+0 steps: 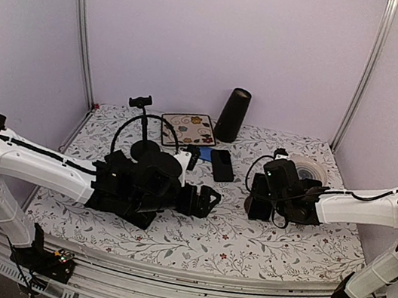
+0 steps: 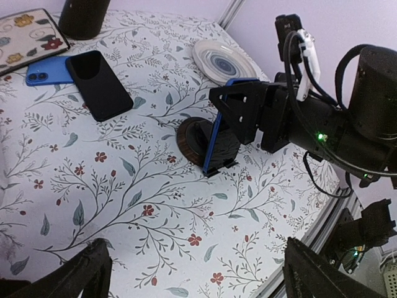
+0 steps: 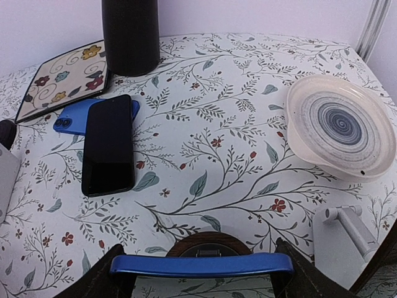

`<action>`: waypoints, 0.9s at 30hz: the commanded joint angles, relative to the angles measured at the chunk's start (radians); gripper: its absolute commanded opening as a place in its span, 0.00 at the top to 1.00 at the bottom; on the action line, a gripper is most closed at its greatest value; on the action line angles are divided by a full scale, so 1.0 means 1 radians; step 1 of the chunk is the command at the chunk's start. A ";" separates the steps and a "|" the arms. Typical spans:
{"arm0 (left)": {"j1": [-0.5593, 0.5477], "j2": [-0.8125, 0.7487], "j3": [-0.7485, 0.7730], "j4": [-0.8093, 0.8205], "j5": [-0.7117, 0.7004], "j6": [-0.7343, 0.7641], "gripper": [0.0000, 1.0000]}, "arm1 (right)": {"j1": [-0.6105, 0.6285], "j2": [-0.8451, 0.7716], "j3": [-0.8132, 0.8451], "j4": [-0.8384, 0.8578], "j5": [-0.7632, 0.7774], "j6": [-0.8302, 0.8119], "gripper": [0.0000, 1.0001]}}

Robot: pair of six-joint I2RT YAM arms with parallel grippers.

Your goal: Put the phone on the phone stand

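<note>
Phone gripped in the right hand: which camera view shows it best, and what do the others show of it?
Left wrist view: the phone stands nearly upright, its whole blue edge visible, clamped in the right hand. The right wrist view shows only its blue top edge. In the top external view the hand hides only part of it.

On the desk (image 3: 248,74), one phone (image 3: 108,146) lies flat partly over another phone (image 3: 74,117), with a square tile (image 3: 65,84) and an upright cylinder (image 3: 130,37) behind them, a dish (image 3: 338,127) to their right, and nearer, a third phone (image 3: 201,265) held upright in the right hand at the phone stand's round base (image 3: 201,243).
</note>
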 commanded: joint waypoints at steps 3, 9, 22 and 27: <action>0.012 0.008 0.008 0.017 0.010 0.000 0.03 | -0.005 -0.022 -0.017 -0.015 0.017 0.016 0.41; 0.013 0.010 0.008 0.019 0.012 -0.001 0.03 | -0.005 -0.025 -0.004 -0.036 0.005 0.020 0.27; 0.012 0.016 0.009 0.021 0.015 -0.001 0.03 | -0.005 -0.049 0.019 -0.066 -0.024 0.022 0.07; 0.012 0.016 0.009 0.022 0.018 -0.001 0.03 | -0.004 -0.064 0.025 -0.079 -0.032 0.028 0.01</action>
